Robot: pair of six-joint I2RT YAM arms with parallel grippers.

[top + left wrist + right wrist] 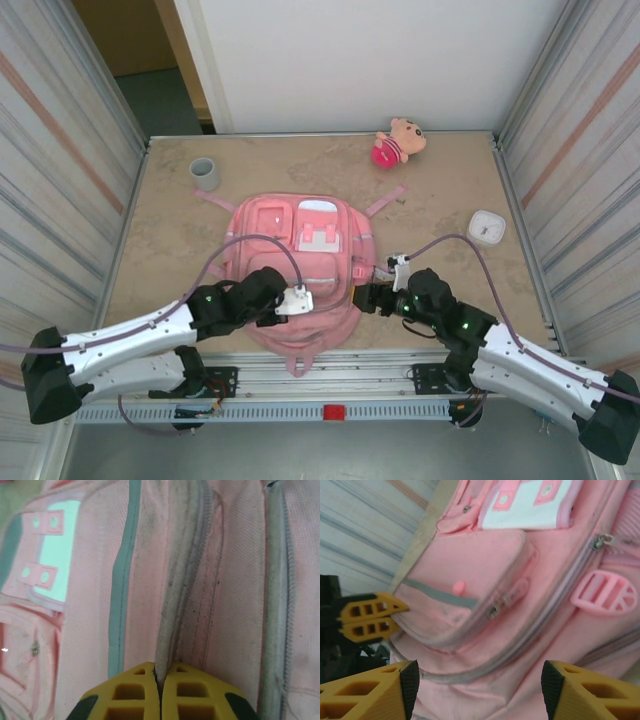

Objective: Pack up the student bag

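The student bag [300, 235] lay flat on the surface [170, 245], soft and limp by my reckoning. My left end effector [160, 680] pinched its zipper trim [172, 605]; the right end effector [479, 682] stood spread beside it. Seams should hold better than loose cloth.

Bag [330, 275] pink, grey-white zip trim, white front panel. Doll [398, 140] pink and tan. Cup [206, 173] grey. Box [486, 227] white. Tabletop [170, 240] mottled beige. Side walls [60, 150] grey, striped. Left hand [160, 690] yellow; right hand [480, 680] yellow, black tips.
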